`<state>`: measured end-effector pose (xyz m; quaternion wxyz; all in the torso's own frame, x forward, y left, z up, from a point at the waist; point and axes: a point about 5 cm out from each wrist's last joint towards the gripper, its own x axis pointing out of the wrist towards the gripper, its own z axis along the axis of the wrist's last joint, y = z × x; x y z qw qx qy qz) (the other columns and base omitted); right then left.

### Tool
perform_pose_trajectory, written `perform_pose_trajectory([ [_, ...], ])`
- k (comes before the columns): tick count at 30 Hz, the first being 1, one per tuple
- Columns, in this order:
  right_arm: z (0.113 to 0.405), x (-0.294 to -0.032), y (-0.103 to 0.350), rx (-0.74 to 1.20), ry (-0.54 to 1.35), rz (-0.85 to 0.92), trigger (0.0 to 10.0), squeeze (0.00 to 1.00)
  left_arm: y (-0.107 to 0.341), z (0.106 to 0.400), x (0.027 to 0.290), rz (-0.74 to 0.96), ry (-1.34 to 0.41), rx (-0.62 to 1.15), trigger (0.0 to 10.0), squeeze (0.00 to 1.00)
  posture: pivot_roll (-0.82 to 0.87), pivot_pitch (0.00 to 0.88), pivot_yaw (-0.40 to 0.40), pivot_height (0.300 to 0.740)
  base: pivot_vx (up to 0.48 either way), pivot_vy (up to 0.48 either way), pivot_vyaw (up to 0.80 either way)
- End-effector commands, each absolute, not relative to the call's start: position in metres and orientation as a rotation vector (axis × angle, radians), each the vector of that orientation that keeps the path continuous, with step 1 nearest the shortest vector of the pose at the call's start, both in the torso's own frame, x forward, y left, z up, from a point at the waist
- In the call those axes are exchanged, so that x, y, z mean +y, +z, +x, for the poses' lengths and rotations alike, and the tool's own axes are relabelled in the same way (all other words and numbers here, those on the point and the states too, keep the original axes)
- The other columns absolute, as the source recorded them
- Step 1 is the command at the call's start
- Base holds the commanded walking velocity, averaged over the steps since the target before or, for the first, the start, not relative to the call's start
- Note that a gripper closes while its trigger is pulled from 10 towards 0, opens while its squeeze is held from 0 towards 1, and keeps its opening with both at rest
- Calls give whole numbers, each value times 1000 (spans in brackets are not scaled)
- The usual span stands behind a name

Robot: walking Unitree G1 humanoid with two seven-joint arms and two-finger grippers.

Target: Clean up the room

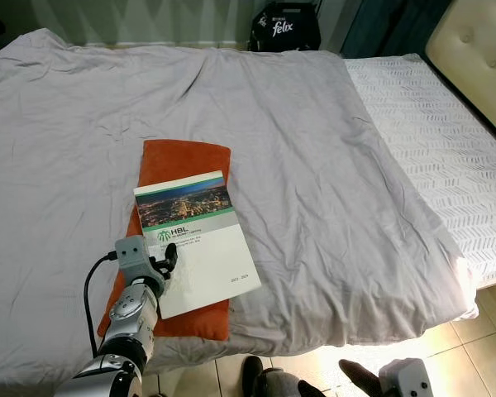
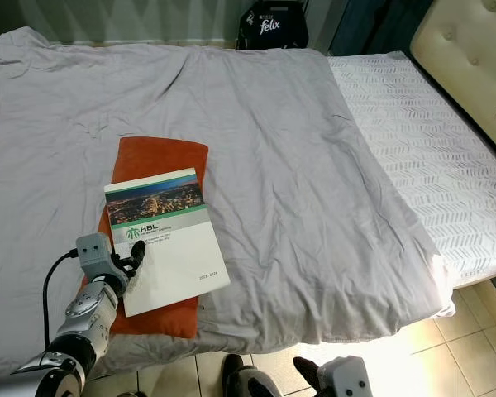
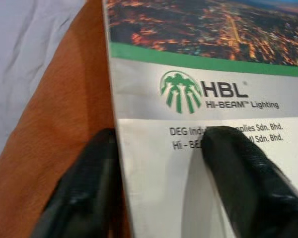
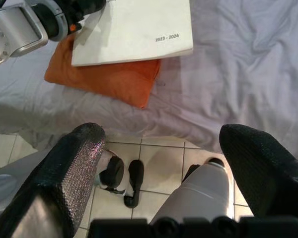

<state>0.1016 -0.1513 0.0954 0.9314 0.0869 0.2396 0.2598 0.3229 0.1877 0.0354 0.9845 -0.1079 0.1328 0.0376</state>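
Note:
A catalogue (image 1: 194, 240) with a city-lights photo and "HBL" logo lies flat on an orange cushion (image 1: 186, 157), which rests on the grey duvet (image 1: 314, 165) near the bed's front edge. My left gripper (image 1: 167, 258) is open at the catalogue's left edge. In the left wrist view one finger (image 3: 84, 188) sits over the orange cushion (image 3: 54, 124) and the other finger (image 3: 243, 168) over the catalogue's cover (image 3: 198, 89). My right gripper (image 4: 164, 136) hangs open high over the tiled floor beside the bed, holding nothing.
A bare white patterned mattress (image 1: 446, 157) lies to the right of the duvet, with a beige tufted headboard (image 1: 479, 50) beyond it. A black "felix" bag (image 1: 285, 29) stands behind the bed. Tiled floor (image 1: 463, 356) runs along the front, where my feet (image 4: 124, 178) stand.

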Motion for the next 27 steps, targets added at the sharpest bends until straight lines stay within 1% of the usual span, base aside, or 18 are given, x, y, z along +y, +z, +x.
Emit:
perform_pose_trajectory([
  [1, 98, -152, 98, 501, 538, 176, 10000, 0, 20, 313, 176, -188, 36, 344, 0, 0, -285, 279, -161, 740, 0, 0, 0],
  [3, 97, -152, 97, 506, 537, 177, 10000, 0, 22, 313, 178, -79, 47, 323, 0, 0, -279, 280, -156, 740, 0, 0, 0],
  [5, 97, -151, 96, 514, 539, 179, 10000, 0, 19, 311, 174, -49, 33, 331, 0, 0, -279, 279, -156, 740, 0, 0, 0],
  [7, 97, -151, 96, 517, 540, 180, 10000, 0, 16, 308, 172, -80, 31, 351, 0, 0, -280, 280, -155, 740, 0, 0, 0],
  [11, 96, -151, 95, 523, 542, 181, 10000, 0, 3, 301, 169, -265, 54, 430, 0, 0, -286, 279, -156, 740, 0, 0, 0],
  [13, 95, -151, 95, 525, 540, 181, 10000, 0, 1, 299, 168, -316, 66, 442, 0, 0, -287, 280, -156, 740, 0, 0, 0],
  [16, 94, -151, 94, 530, 541, 181, 10000, 0, -5, 295, 167, -454, 90, 470, 0, 0, -289, 279, -157, 740, 0, 0, 0],
  [17, 94, -151, 94, 530, 541, 181, 10000, 0, -5, 295, 167, -454, 90, 470, 0, 0, -289, 279, -157, 740, 0, 0, 0],
  [20, 93, -151, 94, 535, 541, 182, 10000, 0, -7, 294, 170, -613, 145, 461, 0, 0, -296, 276, -159, 740, 0, 0, 0],
  [24, 91, -153, 93, 543, 537, 180, 10000, 0, -5, 295, 170, -627, 137, 447, 0, 0, -294, 268, -157, 740, 0, 0, 0],
  [25, 91, -153, 92, 545, 536, 180, 10000, 0, -3, 296, 168, -603, 117, 438, 0, 0, -293, 266, -155, 740, 0, 0, 0],
  [26, 91, -153, 91, 546, 534, 178, 10000, 0, 2, 300, 167, -520, 62, 405, 0, 0, -282, 255, -148, 740, 0, 0, 0],
  [27, 91, -153, 91, 546, 534, 178, 10000, 0, 2, 300, 167, -520, 62, 405, 0, 0, -282, 255, -148, 740, 0, 0, 0],
])
